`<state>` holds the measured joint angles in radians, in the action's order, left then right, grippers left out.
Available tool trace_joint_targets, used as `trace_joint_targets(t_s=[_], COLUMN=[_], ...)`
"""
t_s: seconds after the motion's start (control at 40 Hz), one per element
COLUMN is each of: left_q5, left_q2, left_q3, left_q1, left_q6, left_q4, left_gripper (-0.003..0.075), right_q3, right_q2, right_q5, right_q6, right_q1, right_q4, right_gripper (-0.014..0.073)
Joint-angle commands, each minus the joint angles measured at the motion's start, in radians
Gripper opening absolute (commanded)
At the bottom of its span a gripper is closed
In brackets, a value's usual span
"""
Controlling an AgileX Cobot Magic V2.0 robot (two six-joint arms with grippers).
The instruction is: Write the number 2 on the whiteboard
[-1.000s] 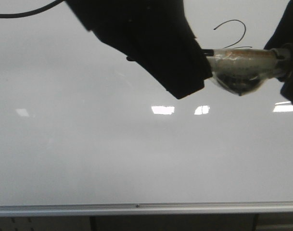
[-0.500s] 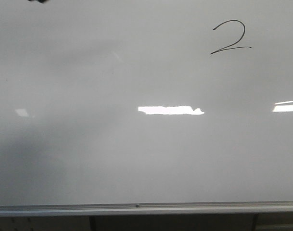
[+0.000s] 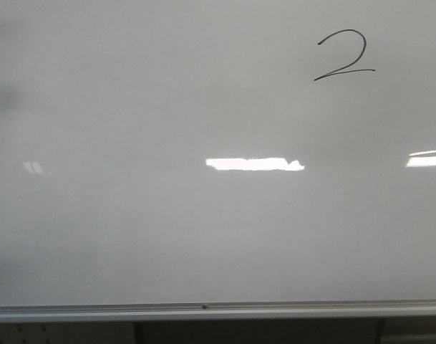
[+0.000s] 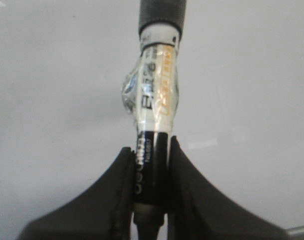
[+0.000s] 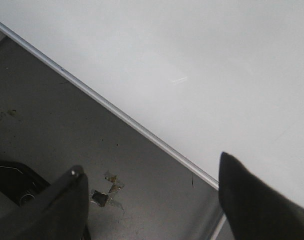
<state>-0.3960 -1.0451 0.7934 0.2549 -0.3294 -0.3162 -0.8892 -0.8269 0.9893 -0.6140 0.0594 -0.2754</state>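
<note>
with the number 2 (image 3: 344, 55) complete on the whiteboard (image 3: 203, 229), left fingers (image 4: 129, 190) should retreat squarely, clamping the marker (image 4: 152, 125); right fingers (image 5: 72, 200) gape empty.

— What kind of place is this?
— It looks like a classroom or an office. A big whiteboard (image 3: 167, 229) with a metal rail (image 3: 203, 311) fills the front view, and ceiling lights (image 3: 253, 164) shine on it.

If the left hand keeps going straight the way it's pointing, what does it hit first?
Most likely the whiteboard. The left hand is shut on a marker that sticks out ahead, so the marker's far end would touch first. How far off the board is, the picture doesn't show.
</note>
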Motion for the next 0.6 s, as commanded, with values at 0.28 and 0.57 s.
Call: trace_joint_targets(t_s=[0.28, 0.57], left_q5=[0.492, 0.709], left_q2=[-0.157, -0.298], left_q3=[-0.064, -0.064], left_q1=[-0.105, -0.107], left_q6=[-0.016, -0.016], left_q4=[0.100, 0.100], left_gripper=[0.0041, 0.0041], right_q3=[-0.030, -0.030], right_q2=[0.009, 0.009], right_q5=[-0.058, -0.058], right_q6=[0.000, 0.000], right_q1=[-0.006, -0.006], right_q4=[-0.028, -0.028], right_gripper=[0.0561, 0.0561])
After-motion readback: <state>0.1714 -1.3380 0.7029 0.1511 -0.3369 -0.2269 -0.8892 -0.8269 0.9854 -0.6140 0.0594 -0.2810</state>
